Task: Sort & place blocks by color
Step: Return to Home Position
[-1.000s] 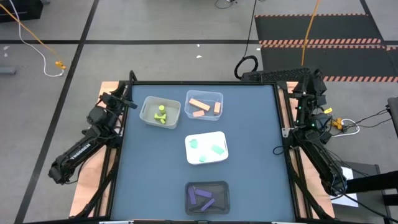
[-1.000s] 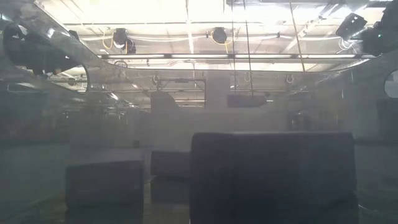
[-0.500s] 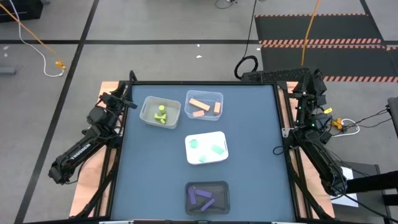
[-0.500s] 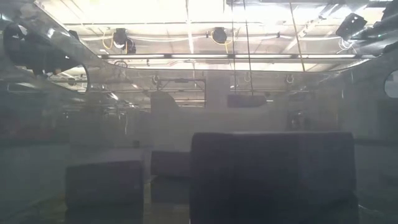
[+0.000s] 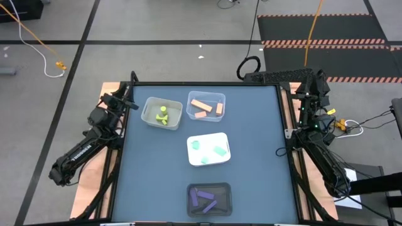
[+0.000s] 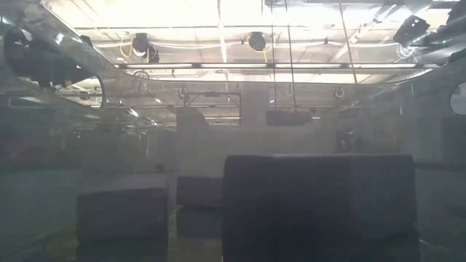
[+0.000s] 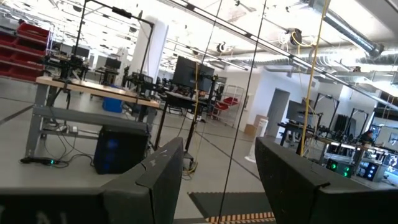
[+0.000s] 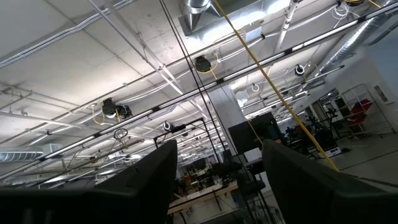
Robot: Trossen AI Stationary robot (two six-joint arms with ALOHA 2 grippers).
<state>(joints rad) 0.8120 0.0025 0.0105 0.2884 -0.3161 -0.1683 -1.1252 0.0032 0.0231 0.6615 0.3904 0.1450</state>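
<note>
Yellow-green blocks [image 5: 162, 115] lie in a clear tray [image 5: 149, 110] at the far left. Peach-orange blocks [image 5: 201, 107] lie in a clear tray [image 5: 220, 97] beside it. Mint-teal blocks [image 5: 218, 150] lie in a white tray [image 5: 208, 138] at the centre. Purple blocks [image 5: 204, 199] lie in a dark tray [image 5: 191, 186] near the front edge. My left gripper [image 5: 130, 102] is drawn back at the table's far left corner, open, tipped up into the room [image 7: 217, 180]. My right gripper [image 5: 312, 88] is drawn back at the far right corner, open, pointing toward the ceiling [image 8: 217, 180].
The dark tabletop [image 5: 257, 157] lies bare to the right of the trays. In the low view the trays show only as dark blurred shapes [image 6: 320, 204]. Cables and a striped mat [image 5: 326, 37] lie on the floor beyond the table.
</note>
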